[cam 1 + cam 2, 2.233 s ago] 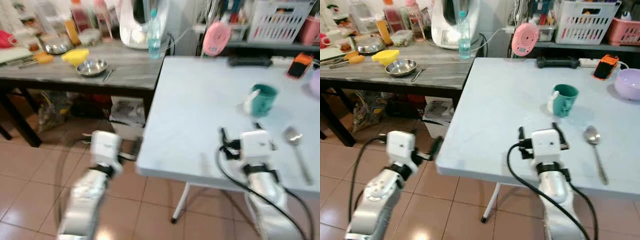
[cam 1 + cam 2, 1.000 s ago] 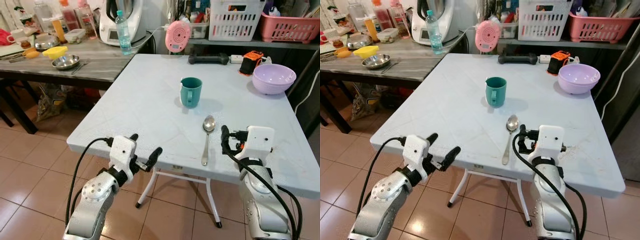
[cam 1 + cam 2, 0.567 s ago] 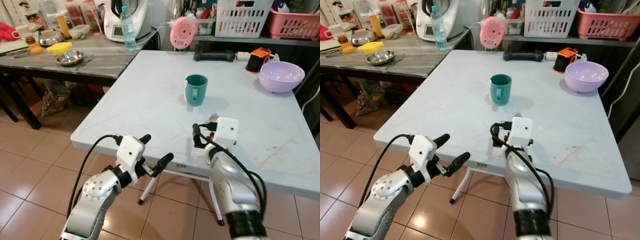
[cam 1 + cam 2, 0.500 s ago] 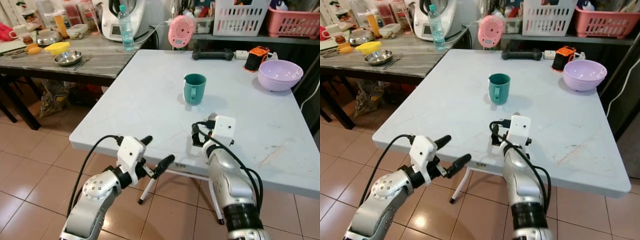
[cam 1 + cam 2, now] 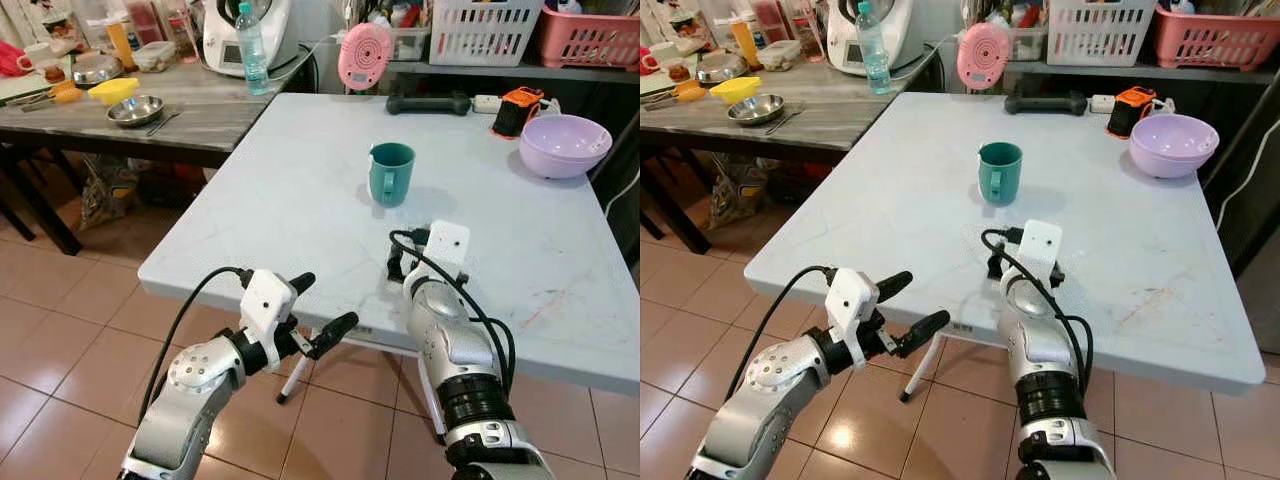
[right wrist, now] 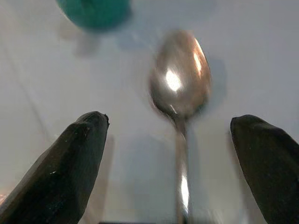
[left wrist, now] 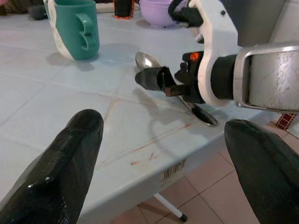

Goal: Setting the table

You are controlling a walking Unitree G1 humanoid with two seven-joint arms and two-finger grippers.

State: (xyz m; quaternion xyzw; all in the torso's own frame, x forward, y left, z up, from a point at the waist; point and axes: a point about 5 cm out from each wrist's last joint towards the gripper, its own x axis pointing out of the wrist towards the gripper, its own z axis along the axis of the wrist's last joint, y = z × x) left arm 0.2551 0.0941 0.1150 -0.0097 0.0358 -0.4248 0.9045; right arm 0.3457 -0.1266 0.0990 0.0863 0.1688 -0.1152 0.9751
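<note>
A metal spoon (image 6: 180, 79) lies on the white table (image 5: 290, 200) near its front edge. My right gripper (image 6: 170, 119) hangs low over it, open, one finger on each side of the spoon's neck. In the eye views the right gripper (image 5: 400, 265) and its arm cover the spoon. A teal mug (image 5: 390, 172) stands upright just beyond it, and a purple bowl (image 5: 565, 143) sits at the far right. My left gripper (image 5: 324, 302) is open in front of the table's front edge, a little higher than the tabletop, holding nothing. It points at the spoon (image 7: 145, 59).
A grey side table (image 5: 200, 115) at the left carries a metal bowl (image 5: 137, 108), a water bottle (image 5: 251, 34) and kitchen items. A pink fan (image 5: 363, 56), a dumbbell (image 5: 428, 102), an orange device (image 5: 512, 110) and baskets line the back. Tiled floor lies below.
The head camera has swung from the side table to the white table. My right gripper moved left from beside the spoon to above it, hiding it in the eye views.
</note>
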